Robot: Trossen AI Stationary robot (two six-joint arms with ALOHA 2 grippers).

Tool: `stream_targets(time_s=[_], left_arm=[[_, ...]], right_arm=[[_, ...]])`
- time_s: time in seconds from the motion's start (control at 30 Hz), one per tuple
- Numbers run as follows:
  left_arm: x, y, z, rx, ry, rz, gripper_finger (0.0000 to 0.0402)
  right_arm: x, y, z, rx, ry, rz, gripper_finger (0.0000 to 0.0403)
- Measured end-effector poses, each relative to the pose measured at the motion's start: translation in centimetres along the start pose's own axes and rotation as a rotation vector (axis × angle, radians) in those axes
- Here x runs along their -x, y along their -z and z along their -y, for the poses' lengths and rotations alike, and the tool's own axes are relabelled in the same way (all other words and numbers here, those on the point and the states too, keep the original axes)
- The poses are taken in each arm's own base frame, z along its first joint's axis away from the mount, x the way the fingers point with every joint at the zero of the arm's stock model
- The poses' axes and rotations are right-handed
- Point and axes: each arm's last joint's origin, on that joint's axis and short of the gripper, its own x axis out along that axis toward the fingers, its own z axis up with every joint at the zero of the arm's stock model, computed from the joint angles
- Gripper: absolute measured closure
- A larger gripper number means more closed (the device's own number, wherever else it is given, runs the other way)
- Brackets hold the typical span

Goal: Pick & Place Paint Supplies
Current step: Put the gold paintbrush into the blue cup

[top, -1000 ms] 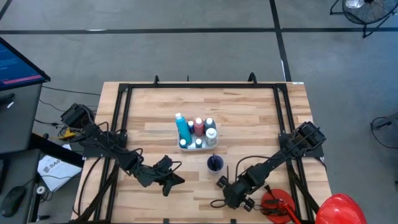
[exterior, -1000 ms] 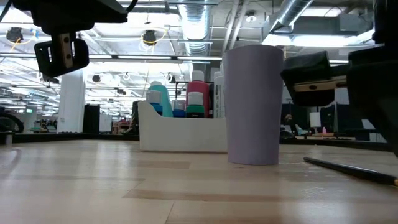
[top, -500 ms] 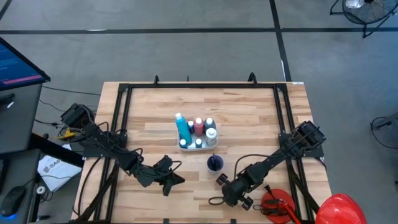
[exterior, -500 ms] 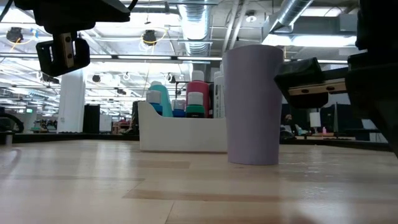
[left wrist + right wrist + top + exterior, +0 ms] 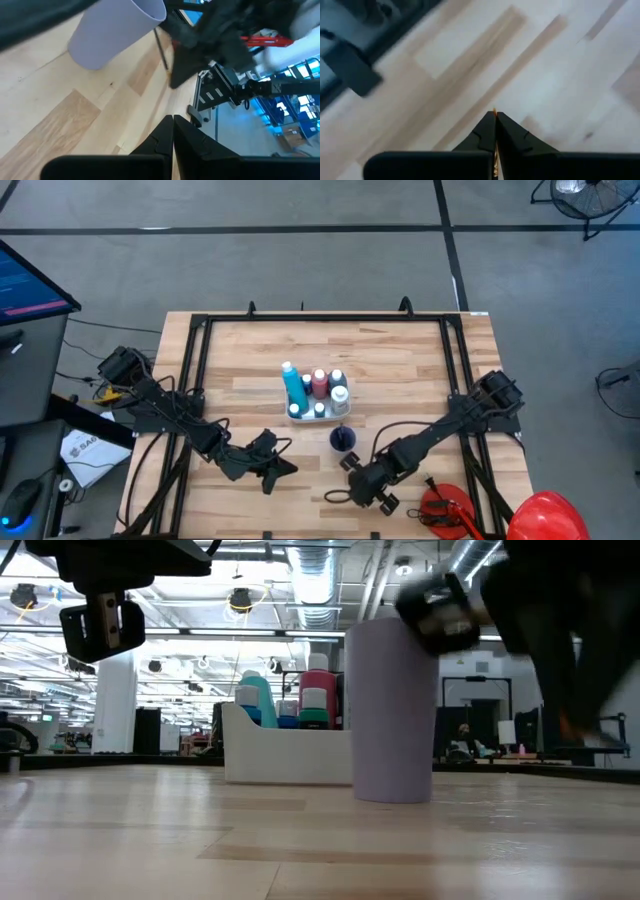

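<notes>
Two arms crouch low: right claw (image 5: 345,467) pinches a brush, left claw (image 5: 284,469) closed empty.

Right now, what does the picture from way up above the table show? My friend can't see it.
Two dark robot arms reach over a wooden table. In the middle sits a white tray of paint bottles, with a purple cup just beside it. The right tool is shut near the cup; the left tool is shut too, holding nothing.

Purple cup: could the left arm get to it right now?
Probably yes: only bare table lies between the left gripper and the purple cup. The right gripper, jaws shut on a thin brush, sits close by and might crowd it.
</notes>
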Motion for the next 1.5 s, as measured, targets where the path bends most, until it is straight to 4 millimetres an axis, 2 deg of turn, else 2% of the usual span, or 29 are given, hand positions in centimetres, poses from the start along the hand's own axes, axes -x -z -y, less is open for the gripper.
stream_targets(time_s=[0.2,0.47,0.53,0.7,0.8,1.0,1.2,1.33,1.5], left_arm=[[0.0,-0.1,0.0,0.025,-0.012,0.030,0.0399],[0.0,-0.1,0.0,0.031,-0.012,0.032,0.0399],[0.0,-0.1,0.0,0.031,-0.012,0.033,0.0399],[0.0,-0.1,0.0,0.036,-0.012,0.036,0.0399],[0.0,-0.2,0.0,0.048,-0.012,0.045,0.0399],[0.0,-0.2,0.0,0.063,-0.012,0.052,0.0399],[0.0,-0.3,0.3,0.098,0.015,0.062,0.0399],[0.0,-0.3,0.4,0.106,0.025,0.060,0.0399],[0.0,-0.3,0.4,0.132,0.027,0.060,0.0399]], right_arm=[[4.7,-3.1,1.9,-0.064,0.048,0.176,0.0403],[9.9,-4.6,2.3,-0.065,0.091,0.331,0.0403],[11.7,-5.1,2.9,-0.098,0.120,0.428,0.0403],[17.6,-7.0,4.6,-0.130,0.220,0.834,0.0403],[19.3,-7.2,5.2,-0.103,0.252,0.935,0.0403],[18.3,-5.4,7.0,-0.063,0.276,1.179,0.0403],[15.8,-0.6,7.4,-0.139,0.408,1.424,0.0403],[13.9,2.5,7.7,-0.190,0.462,1.394,0.0403],[12.0,4.7,7.1,-0.215,0.445,1.341,0.0403]])
